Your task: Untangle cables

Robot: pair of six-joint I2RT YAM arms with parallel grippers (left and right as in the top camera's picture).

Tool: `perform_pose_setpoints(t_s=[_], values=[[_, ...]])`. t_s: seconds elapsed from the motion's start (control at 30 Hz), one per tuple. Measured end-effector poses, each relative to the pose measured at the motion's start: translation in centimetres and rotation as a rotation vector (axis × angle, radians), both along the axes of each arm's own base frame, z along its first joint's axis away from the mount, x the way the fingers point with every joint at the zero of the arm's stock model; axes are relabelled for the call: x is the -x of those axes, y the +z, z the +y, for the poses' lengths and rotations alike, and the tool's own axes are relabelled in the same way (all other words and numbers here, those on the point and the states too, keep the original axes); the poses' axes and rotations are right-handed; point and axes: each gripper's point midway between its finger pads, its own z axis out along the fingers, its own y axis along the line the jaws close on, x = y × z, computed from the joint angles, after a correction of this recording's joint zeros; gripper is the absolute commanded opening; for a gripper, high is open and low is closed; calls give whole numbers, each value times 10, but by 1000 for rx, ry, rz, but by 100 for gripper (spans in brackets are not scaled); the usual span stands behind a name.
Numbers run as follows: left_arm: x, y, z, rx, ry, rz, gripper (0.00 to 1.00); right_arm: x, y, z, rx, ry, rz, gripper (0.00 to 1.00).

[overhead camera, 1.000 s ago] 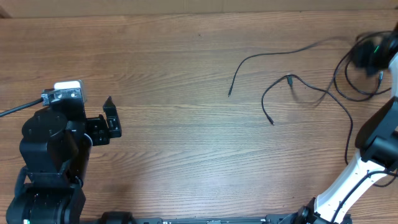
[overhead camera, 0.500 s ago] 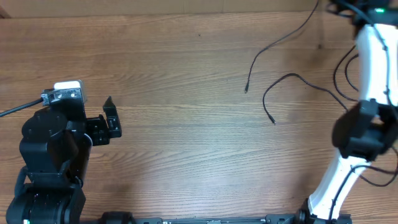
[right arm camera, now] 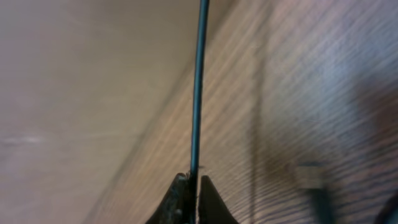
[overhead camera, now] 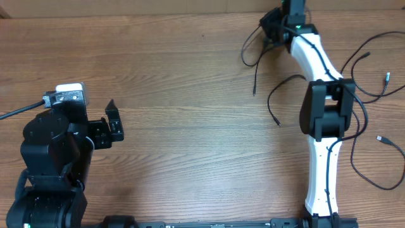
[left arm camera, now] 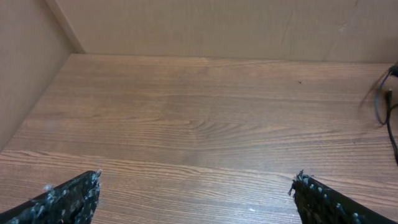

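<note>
The cables lie spread on the wooden table around the white right arm, and only my overhead camera shows them whole. One thin black cord, the held cable, loops at the arm's far tip and trails down its left side to a free end. A second cable arcs just beside the arm's elbow on that same side. More cords sprawl to the arm's right, two of them ending in small pale plugs.

From overhead the right gripper at the arm's tip is a dark block, and I cannot read its fingers there. The right wrist camera settles it: the fingertips are clenched tight on the held cable, which rises straight up out of the pinch against blurred wood grain. Only a blurred plug and a bit of dark cable else of the tangle show in that view, at the lower right.

The left gripper sits well to the left of the right arm, apart from every cord. Its wrist camera shows the two fingers spread wide with only bare table between them, the plain back wall beyond, and a sliver of black cord at the frame's right edge.
</note>
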Motion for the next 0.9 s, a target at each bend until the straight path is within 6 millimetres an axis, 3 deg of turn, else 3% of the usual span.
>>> perform_pose_setpoints(t_s=[0.07, 0.23, 0.27, 0.37, 0.47, 0.5, 0.57, 0.63, 0.73, 0.83, 0.9], values=[[0, 1, 0, 0, 0, -4, 99, 4, -12, -4, 6, -17, 35, 46], [-3, 6, 0, 1, 0, -26, 100, 9, -14, -44, 5, -50, 78, 75], [-4, 7, 0, 2, 0, -34, 100, 12, -12, -58, 4, -61, 96, 89], [-6, 12, 0, 3, 0, -55, 100, 32, 1, -104, 10, -110, 186, 93], [-7, 14, 0, 3, 0, -65, 100, 75, 40, -145, 10, -181, 306, 100], [-7, 14, 0, 3, 0, -65, 100, 91, 65, -156, 15, -206, 325, 100], [-7, 14, 0, 3, 0, -64, 99, 117, 99, -161, 17, -234, 358, 100], [-7, 14, 0, 2, 0, -65, 100, 145, 129, -150, 20, -250, 398, 100], [-7, 14, 0, 2, 0, -65, 99, 160, 146, -113, 50, -244, 421, 100], [-7, 14, 0, 2, 0, -65, 100, 162, 121, -59, 90, -210, 484, 98], [-7, 14, 0, 3, 0, -65, 100, 177, 82, -22, 118, -200, 596, 97]])
